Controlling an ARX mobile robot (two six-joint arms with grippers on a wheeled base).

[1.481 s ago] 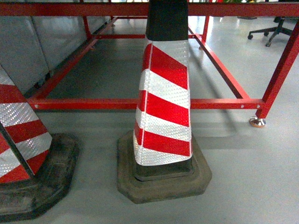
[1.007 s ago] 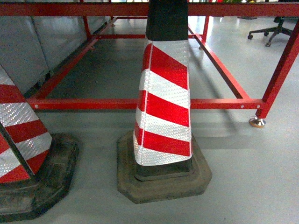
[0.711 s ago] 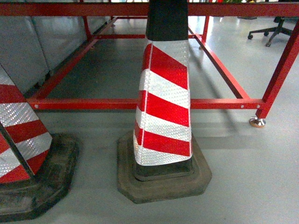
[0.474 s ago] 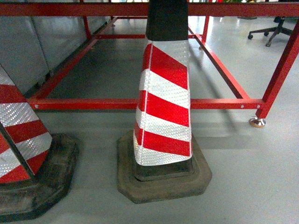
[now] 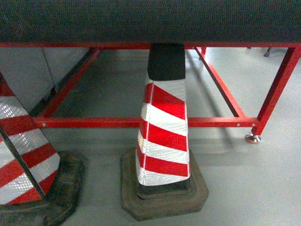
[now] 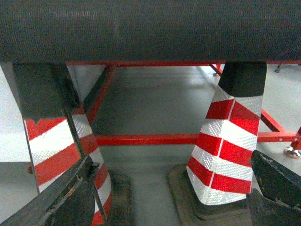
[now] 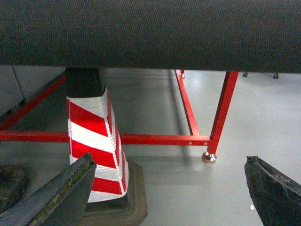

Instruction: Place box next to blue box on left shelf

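Your head camera looks slanting down at a grey floor, with a dark, finely textured surface (image 5: 150, 19) filling the top band of the view. Under it runs a red metal frame (image 5: 141, 122) of square tubes, its crossbar low above the floor and its right leg ending in a round metal foot (image 5: 252, 138). In front of the crossbar stands a red-and-white striped traffic cone with a black top and a dark rubber base (image 5: 163, 141), near the middle of the view. A second striped cone of the same kind (image 5: 23, 155) stands at the left edge, cut off by the frame of the view, apart from the first one.

Your left gripper (image 6: 169, 197) shows only as two dark fingers at the bottom corners of the left wrist view, one at the left (image 6: 66, 197) and one at the right (image 6: 277, 188). They stand wide apart with nothing between them but the floor and the two cones beyond.

Your right gripper (image 7: 160, 193) looks the same in the right wrist view: dark fingers low at each side (image 7: 56, 197), spread wide and holding nothing, with one cone and the frame's leg behind them.

The large blue plastic crate does not appear in any of your three views, so you cannot tell from here where the crate sits.
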